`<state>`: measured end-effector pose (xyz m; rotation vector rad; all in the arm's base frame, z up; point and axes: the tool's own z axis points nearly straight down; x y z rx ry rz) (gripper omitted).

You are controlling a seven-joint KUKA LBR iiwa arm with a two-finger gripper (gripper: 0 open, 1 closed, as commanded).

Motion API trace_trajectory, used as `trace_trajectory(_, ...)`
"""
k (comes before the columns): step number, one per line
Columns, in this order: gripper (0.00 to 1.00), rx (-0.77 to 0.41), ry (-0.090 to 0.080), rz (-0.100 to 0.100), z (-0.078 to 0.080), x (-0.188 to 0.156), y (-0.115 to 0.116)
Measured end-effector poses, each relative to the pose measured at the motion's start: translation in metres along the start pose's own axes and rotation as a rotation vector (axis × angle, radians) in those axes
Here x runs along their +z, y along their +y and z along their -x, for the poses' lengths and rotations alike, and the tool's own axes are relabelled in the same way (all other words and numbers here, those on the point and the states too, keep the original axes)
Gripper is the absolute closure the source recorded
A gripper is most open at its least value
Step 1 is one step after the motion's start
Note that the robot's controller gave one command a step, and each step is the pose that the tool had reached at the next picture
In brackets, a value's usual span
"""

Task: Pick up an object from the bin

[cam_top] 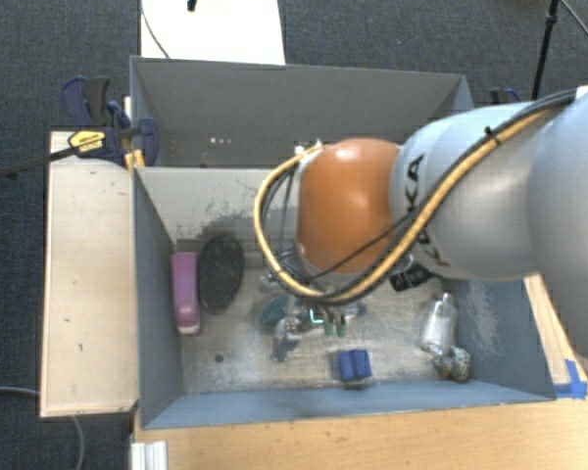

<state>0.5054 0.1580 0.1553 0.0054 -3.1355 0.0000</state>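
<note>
Blue block [353, 365] nr front wall of bin [304, 106]; mottled ball [455, 364] to its right, clear silvery thing [436, 324] just behind. Mid-bin, gripper [309, 323] sits low, just beside teal thing [271, 311]; spread or pressed together, can't tell. Further left: pink block [185, 292], black oval brush [220, 272].

The bin [157, 292] is plain grey, its floor smudged darker. In it lie a pale purple bar [185, 292], a black oval brush [220, 272], a teal lump [272, 311], a blue block [353, 365], a clear, silvery bottle [436, 323] and a mottled brownish ball [455, 364]. The arm [529, 194] is silver-grey, with an orange cover [343, 204] and a yellow cable [261, 218].
</note>
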Motion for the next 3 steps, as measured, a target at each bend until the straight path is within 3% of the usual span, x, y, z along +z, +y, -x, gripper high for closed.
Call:
trace_trajectory(1, 0.0, -0.177, -0.009, 0.0, 0.035, 0.083, -0.051)
trace_trajectory(2, 1.0, -0.173, -0.015, 0.002, 0.036, 0.079, -0.049)
trace_trajectory(3, 1.0, -0.185, -0.018, 0.001, 0.07, -0.111, -0.036)
